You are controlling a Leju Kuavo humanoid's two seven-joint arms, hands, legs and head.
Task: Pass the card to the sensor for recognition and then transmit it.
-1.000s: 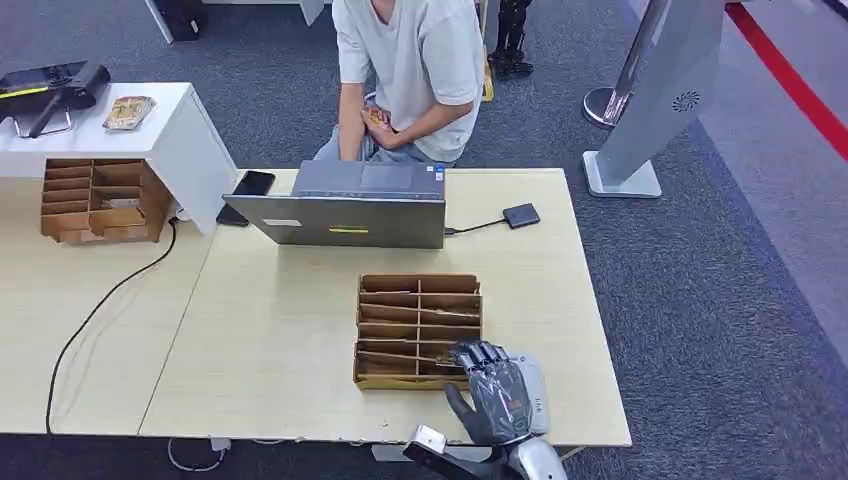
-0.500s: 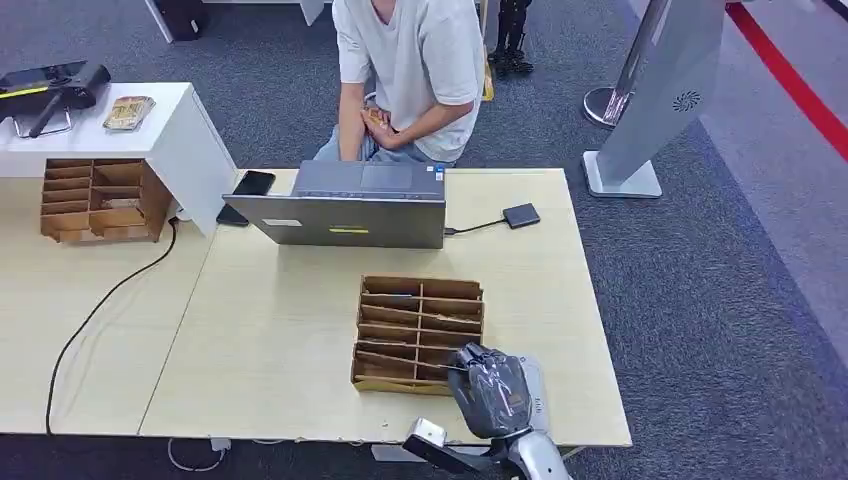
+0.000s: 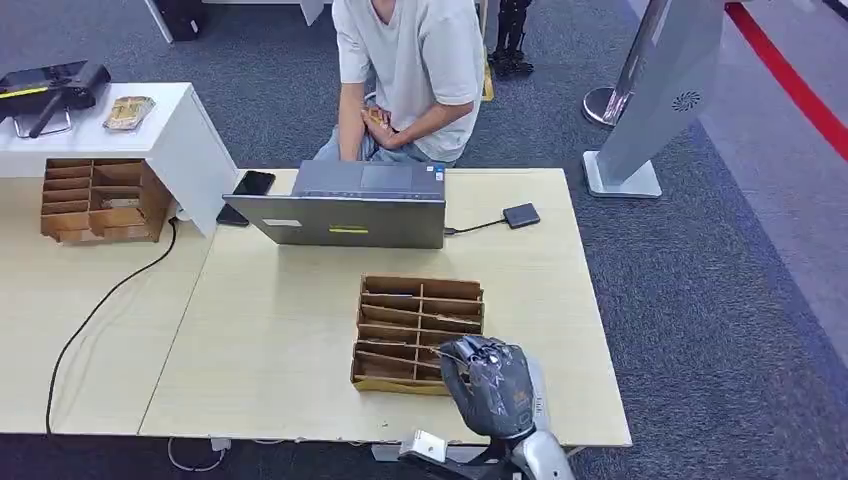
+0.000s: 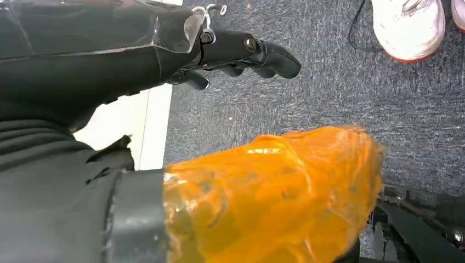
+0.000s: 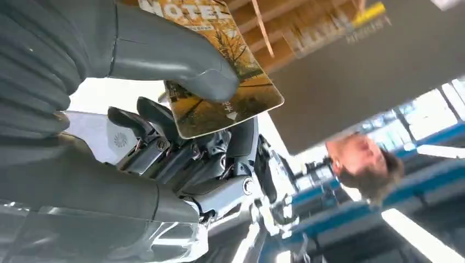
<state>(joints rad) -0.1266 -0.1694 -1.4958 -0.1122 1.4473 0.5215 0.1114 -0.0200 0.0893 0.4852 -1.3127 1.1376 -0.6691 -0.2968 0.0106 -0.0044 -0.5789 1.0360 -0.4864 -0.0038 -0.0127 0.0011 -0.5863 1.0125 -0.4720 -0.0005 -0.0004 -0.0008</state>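
Observation:
My right hand (image 3: pixel 493 388) hovers at the near right corner of the brown cardboard slot box (image 3: pixel 400 325) on the table. In the right wrist view the thumb and fingers (image 5: pixel 181 66) pinch a yellow hotel card (image 5: pixel 230 96), with the box slots just past it. The sensor, a small black reader (image 3: pixel 521 215), lies at the far right of the table, cabled to the grey laptop (image 3: pixel 345 205). My left hand (image 4: pixel 236 49) hangs over the grey carpet, its dark fingers loosely bent and holding nothing.
A person in a pale shirt (image 3: pixel 410 70) sits behind the laptop. A phone (image 3: pixel 253 183) lies beside it. A white stand (image 3: pixel 150 130) and a second slot box (image 3: pixel 95 200) are at the left, and a grey kiosk (image 3: pixel 655 90) stands on the carpet at the right.
My right hand's fingers have closed at the box's near right slot, taking hold of the card. The hand has drawn slightly up and back, and the box has shifted a little.

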